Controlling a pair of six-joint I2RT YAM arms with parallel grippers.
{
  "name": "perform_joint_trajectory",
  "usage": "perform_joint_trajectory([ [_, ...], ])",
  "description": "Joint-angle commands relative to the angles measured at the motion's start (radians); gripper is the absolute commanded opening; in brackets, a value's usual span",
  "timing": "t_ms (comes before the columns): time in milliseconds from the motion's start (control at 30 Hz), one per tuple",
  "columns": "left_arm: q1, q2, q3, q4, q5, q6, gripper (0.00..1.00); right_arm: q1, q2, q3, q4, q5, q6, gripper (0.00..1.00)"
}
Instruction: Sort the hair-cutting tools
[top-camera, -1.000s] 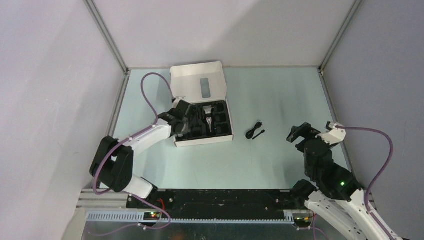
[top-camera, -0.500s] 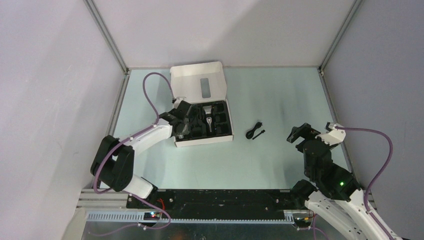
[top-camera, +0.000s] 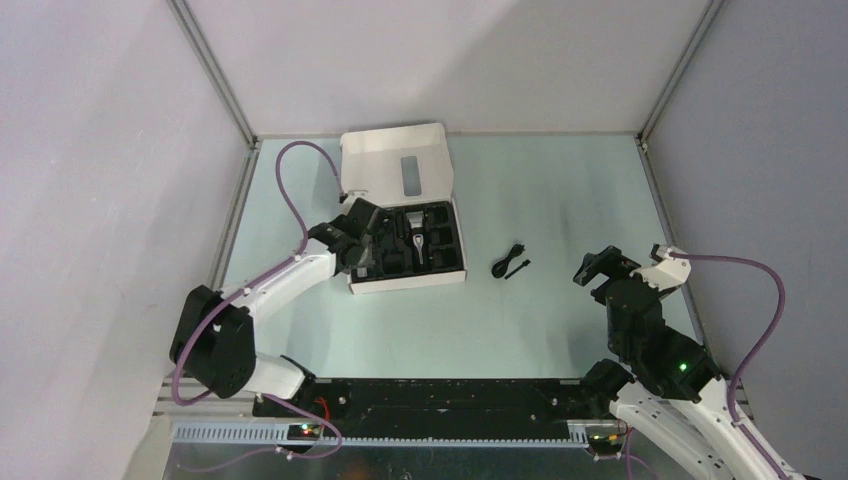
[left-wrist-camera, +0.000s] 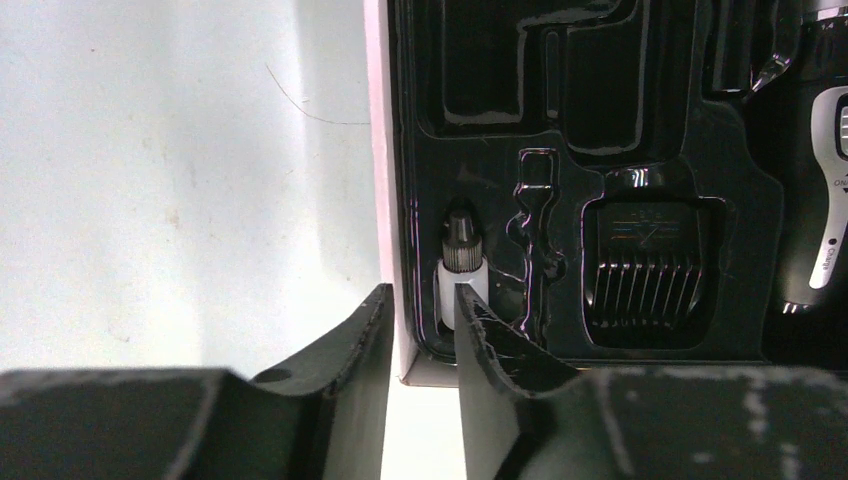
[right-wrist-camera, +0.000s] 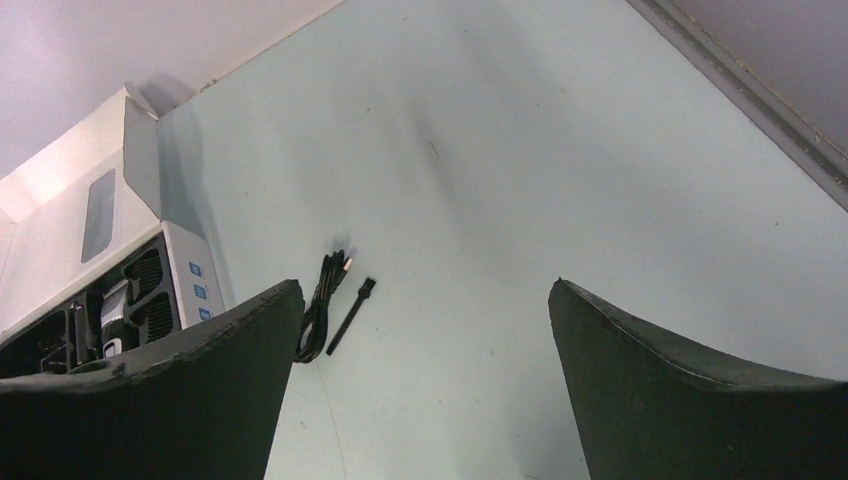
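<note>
The clipper (top-camera: 420, 243) sat in the box (top-camera: 380, 160). The cord (top-camera: 506, 262) and brush (top-camera: 519, 267) lay on the tabletop right of the box. Both looked light, and the cord floppy, best pinched mid-bundle. The left gripper (left-wrist-camera: 420, 292) hovered above the box's near left corner, grip impossible to tell. The right gripper (right-wrist-camera: 422, 290) gaped empty.

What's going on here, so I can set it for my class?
The left gripper sits at the open box's left edge, jaws slightly apart above it, holding nothing. The clipper and a comb attachment lie in its black tray. The cord and brush lie on the table; the right gripper hangs wide open nearby, empty.
</note>
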Motion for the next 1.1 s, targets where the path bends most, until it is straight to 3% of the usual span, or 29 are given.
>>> perform_joint_trajectory([
  [0, 0.006, 0.035, 0.053, 0.008, 0.019, 0.024, 0.29, -0.003, 0.008, 0.001, 0.018, 0.030, 0.017, 0.97],
  [233, 0.028, 0.092, 0.064, 0.023, 0.083, 0.029, 0.22, -0.003, 0.001, 0.001, 0.014, 0.031, 0.020, 0.97],
  [567, 0.044, 0.164, 0.053, 0.006, 0.121, 0.009, 0.19, -0.004, 0.009, 0.001, 0.013, 0.027, 0.020, 0.97],
  [867, 0.047, 0.129, 0.059, -0.015, 0.126, -0.003, 0.19, -0.004, 0.013, 0.000, 0.034, -0.002, -0.014, 0.97],
  [1067, 0.047, -0.064, 0.122, -0.035, 0.109, 0.009, 0.47, -0.004, 0.082, 0.013, 0.114, -0.119, -0.103, 0.97],
])
